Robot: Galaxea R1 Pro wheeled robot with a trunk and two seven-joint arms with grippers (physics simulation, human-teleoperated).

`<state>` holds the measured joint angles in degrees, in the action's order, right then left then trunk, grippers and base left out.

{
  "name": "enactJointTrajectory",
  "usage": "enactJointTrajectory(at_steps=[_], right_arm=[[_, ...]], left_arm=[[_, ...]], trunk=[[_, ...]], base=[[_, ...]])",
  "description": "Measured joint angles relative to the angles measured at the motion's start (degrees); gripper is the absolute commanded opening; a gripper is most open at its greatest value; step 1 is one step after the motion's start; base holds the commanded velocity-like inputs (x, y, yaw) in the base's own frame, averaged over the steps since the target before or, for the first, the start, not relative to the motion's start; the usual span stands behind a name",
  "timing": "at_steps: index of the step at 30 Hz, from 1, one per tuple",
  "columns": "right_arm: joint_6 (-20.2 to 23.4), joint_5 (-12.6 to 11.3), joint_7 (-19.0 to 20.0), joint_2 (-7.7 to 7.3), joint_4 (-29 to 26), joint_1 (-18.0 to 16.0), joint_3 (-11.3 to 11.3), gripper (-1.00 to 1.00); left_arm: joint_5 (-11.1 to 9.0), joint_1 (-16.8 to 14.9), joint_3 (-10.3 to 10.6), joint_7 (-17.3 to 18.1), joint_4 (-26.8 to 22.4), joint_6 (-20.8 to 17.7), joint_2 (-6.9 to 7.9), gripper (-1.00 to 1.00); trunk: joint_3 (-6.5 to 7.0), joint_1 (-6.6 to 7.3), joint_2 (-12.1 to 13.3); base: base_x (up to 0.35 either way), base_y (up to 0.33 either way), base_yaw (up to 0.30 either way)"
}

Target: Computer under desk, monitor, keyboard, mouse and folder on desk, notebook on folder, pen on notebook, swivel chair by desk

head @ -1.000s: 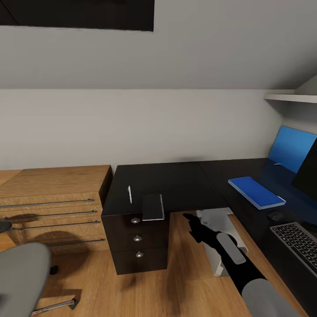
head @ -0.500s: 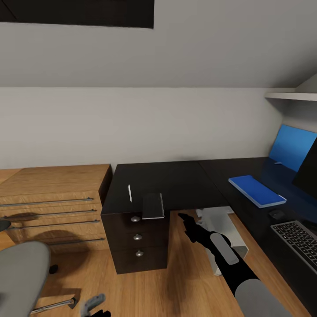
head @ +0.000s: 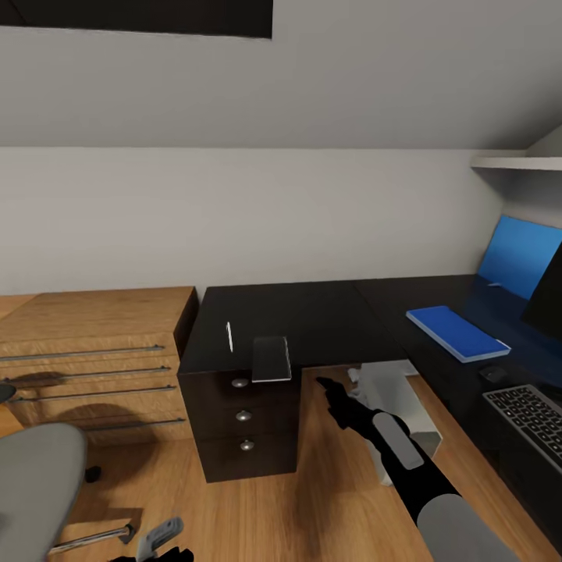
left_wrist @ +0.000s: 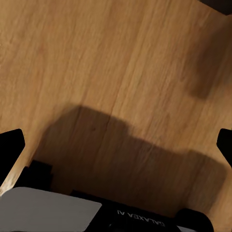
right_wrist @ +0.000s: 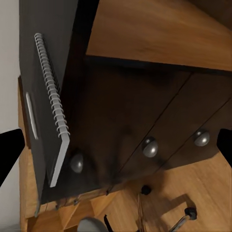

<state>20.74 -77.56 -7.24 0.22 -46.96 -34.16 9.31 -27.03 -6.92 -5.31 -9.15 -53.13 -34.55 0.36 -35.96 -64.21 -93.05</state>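
The dark grey notebook (head: 272,359) lies on the corner of the black desk (head: 312,320), its edge overhanging the drawers; its spiral binding (right_wrist: 52,104) shows in the right wrist view. A white pen (head: 229,337) lies beside it. My right gripper (head: 326,388) hangs open just right of that corner, apart from the notebook. Farther right on the desk are the blue folder (head: 457,333), the mouse (head: 493,373), the keyboard (head: 531,417) and the monitor (head: 548,300). The grey computer (head: 402,410) stands under the desk. The swivel chair (head: 35,484) is at the lower left. My left gripper (head: 160,542) is open over the floor (left_wrist: 116,72).
A black drawer unit with silver knobs (head: 243,421) sits under the desk corner. Low light-wood drawer units (head: 94,351) line the wall to the left. A blue panel (head: 515,257) leans at the back right below a white shelf (head: 515,164). The chair's chrome base (head: 90,537) reaches across the floor.
My right gripper has moved left, closer to the desk corner and the notebook. My left gripper has come into view at the bottom. The camera has tilted slightly.
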Motion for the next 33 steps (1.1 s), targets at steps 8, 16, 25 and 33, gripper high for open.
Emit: enactJointTrajectory(at_steps=[8,16,25,33], right_arm=[[-0.2,7.1,5.9,0.30,0.4,0.0,2.2,1.00],[-2.7,20.0,6.6,5.28,9.7,-1.0,4.1,1.00],[-3.7,21.3,11.3,5.78,10.6,-1.3,4.5,1.00],[-3.8,21.7,22.9,5.77,10.5,-1.2,7.4,1.00]], left_arm=[[0.2,0.0,0.0,0.0,0.4,0.2,-0.01,1.00],[0.2,0.0,0.1,-0.1,0.4,0.2,-0.07,1.00],[0.3,0.0,0.1,-0.2,0.4,0.2,-0.11,1.00],[0.3,0.0,0.1,-0.1,0.4,0.2,-0.14,1.00]], trunk=[[-1.44,-1.76,-3.2],[-2.88,-3.52,-6.4],[-4.49,-5.49,-10.0],[-4.86,-5.94,-10.8]], base=[[0.000,0.000,0.000],[0.000,0.000,0.000],[0.000,0.000,0.000],[0.000,0.000,0.000]])
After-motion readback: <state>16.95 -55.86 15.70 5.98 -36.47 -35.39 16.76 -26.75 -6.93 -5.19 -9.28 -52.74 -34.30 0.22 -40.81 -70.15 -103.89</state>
